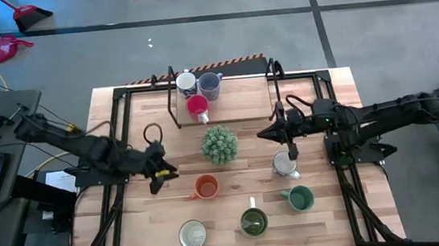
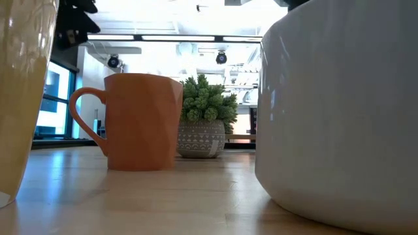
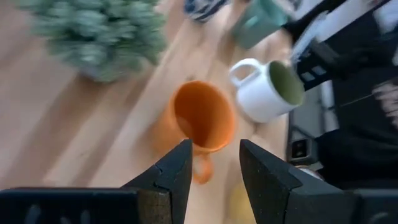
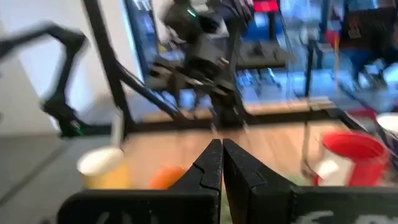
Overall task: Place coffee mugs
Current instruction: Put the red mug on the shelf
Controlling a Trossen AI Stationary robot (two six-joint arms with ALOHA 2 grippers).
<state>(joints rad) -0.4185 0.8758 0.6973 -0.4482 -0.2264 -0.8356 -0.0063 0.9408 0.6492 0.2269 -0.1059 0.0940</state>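
**Left gripper open beside the orange mug**

In the high view, the left gripper (image 1: 162,175) hangs left of centre with its jaws parted and empty, near the orange mug (image 1: 206,187). The right gripper (image 1: 290,150) is clenched on nothing, above a white mug (image 1: 285,165) at right of centre. A red mug (image 1: 197,106) stands on the rack (image 1: 223,121) at upper centre; the plant (image 1: 219,144) sits mid-table.

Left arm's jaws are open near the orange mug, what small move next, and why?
Probably ease the left gripper forward and down onto the orange mug. Its jaws stand open and empty, and the wrist view shows the mug's rim just ahead of them, not yet between them.
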